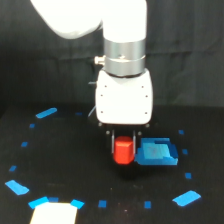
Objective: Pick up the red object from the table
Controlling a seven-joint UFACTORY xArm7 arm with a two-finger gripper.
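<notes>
Small solid red-orange hexagonal block (pixel 123 151): directly under my gripper (pixel 123 141), between fingers, stands upright, long axis roughly vertical. Base at or just off flat black table (pixel 75 165), dark shadow beneath; contact unclear, view too soft. Dark fingers (pixel 112 138) flank block's upper part, set narrow at about block width; looks gripped, pad contact not resolvable. Flat blue tray-like square (pixel 157 153) just beside block on exterior view's right, may be touching. Straight vertical lift should clear tray.
</notes>
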